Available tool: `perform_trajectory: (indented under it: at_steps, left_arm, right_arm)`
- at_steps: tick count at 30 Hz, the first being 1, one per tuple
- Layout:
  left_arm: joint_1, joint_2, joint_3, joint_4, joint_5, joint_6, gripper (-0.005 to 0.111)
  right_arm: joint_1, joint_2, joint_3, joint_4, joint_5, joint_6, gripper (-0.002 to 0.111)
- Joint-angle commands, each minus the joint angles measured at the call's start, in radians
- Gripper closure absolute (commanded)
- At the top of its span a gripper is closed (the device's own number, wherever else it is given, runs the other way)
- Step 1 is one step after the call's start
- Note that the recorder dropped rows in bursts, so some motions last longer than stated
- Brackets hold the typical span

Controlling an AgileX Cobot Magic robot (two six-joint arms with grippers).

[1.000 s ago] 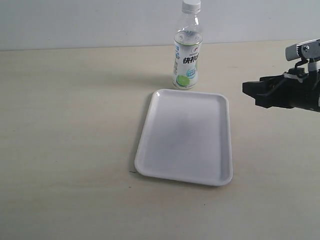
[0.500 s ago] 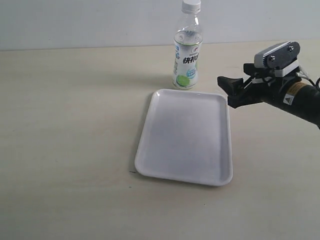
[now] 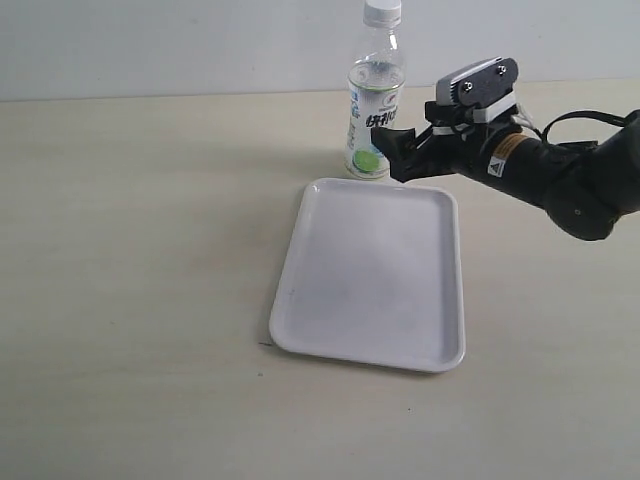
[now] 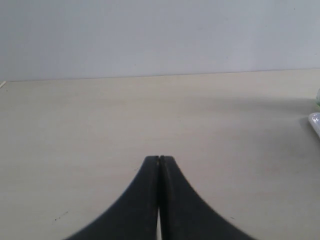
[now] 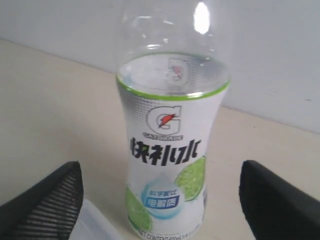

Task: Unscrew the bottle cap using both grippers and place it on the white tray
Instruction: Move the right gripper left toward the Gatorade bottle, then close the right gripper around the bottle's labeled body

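Right gripper (image 3: 390, 152): I read its fingers spread wide, holding nothing, just beside the bottle (image 3: 374, 120) at label height. Left gripper (image 4: 159, 162): fingers pressed together, holding nothing, well above the table (image 3: 130, 250). Tray (image 3: 370, 270): flat on the table, its far edge near the bottle's base. Bottle: upright, just behind the tray. Cap (image 3: 382, 11): on the bottle's neck.

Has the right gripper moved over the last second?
Yes. The right gripper has travelled left from the view's right edge to the bottle, which stands where it was.
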Motion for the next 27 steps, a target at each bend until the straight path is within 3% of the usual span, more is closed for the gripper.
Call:
perform_trajectory:
  at_steps: [1,11,27]
  left_arm:
    - [-0.006,-0.006,-0.001,-0.007,-0.010,-0.004,0.107]
    - [-0.006,-0.006,-0.001,-0.007,-0.010,-0.004,0.107]
    - [-0.006,-0.006,-0.001,-0.007,-0.010,-0.004,0.107]
  right_arm:
    - [0.002,0.031,-0.009,0.081,-0.037,0.028,0.027]
    - [0.017,0.066,-0.022,0.075,-0.083,0.001,0.027]
    - [0.019,0.068,-0.138,-0.014,0.034,0.021,0.027]
